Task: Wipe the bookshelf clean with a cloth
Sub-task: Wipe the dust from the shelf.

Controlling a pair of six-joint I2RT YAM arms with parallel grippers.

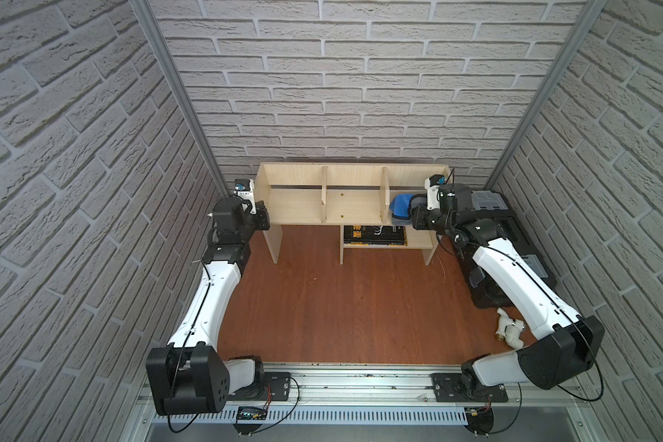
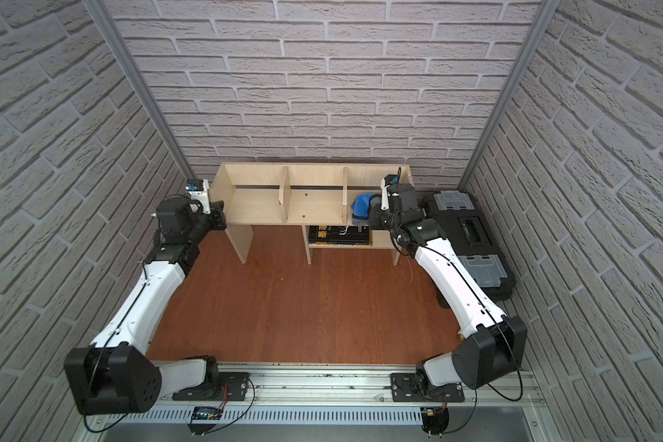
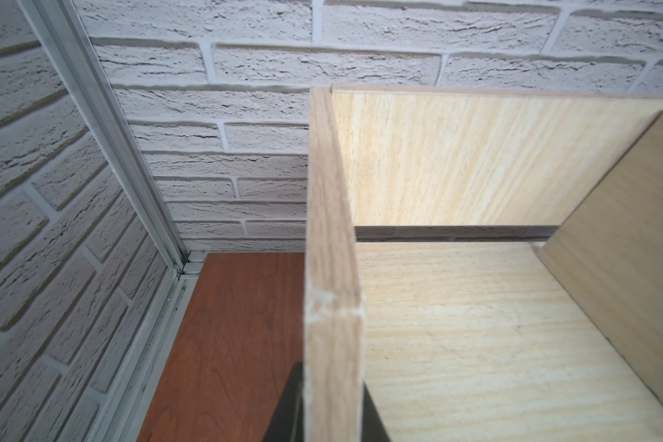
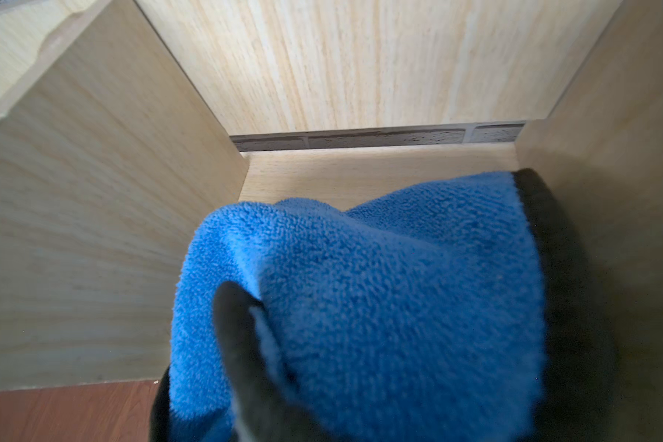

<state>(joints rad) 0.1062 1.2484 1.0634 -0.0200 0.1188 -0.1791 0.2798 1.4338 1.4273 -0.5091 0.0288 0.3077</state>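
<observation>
Now stretched forward, right fingers (image 4: 242, 344) clench the cloth (image 4: 399, 287); left fingers (image 3: 284, 413) pinch the bookshelf (image 1: 295, 206) side panel.

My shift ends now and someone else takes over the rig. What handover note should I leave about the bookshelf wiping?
Left gripper: shut on the bookshelf, clamping the front edge of the side panel on the robot's left.
Right gripper: shut on the cloth, blue side up, inside the upper compartment on the robot's right.
Done: the cloth is in hand and in the shelf. The pictures do not show how much has been wiped.
Left: probably the middle and left compartments, the dividers and the lower shelf, where a dark book lies.
</observation>
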